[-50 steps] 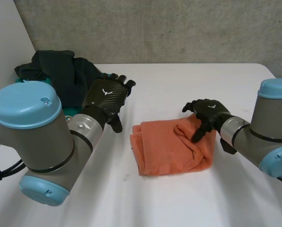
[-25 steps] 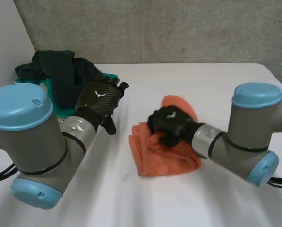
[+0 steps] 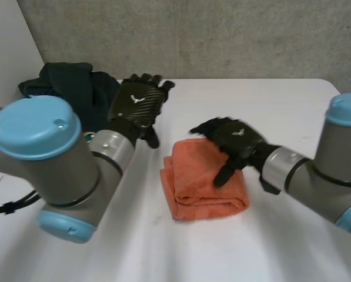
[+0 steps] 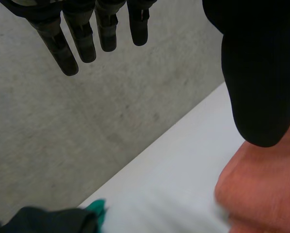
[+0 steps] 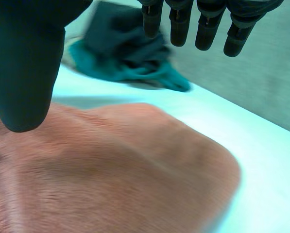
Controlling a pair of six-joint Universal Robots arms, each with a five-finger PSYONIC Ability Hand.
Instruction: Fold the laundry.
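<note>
White desk (image 3: 293, 106) before a grey concrete wall (image 3: 222, 35).

Head view: we list one orange cloth (image 3: 203, 187), folded into a thick packet, at the desk's middle, and a heap of dark garments (image 3: 69, 88) at the far left corner. The left hand (image 3: 141, 103) is raised between heap and cloth, fingers straight, released and holding nothing. The right hand (image 3: 231, 136) is over the cloth's far right part, fingers spread (contact we cannot confirm).

Left wrist view: straight fingers (image 4: 82, 41) against the wall, the orange cloth beside the thumb, a teal cloth (image 4: 98, 211) peeping from under the dark heap.

Right wrist view: this hand is slack and empty, the orange cloth under its palm, the dark and teal pile beyond its fingertips.
</note>
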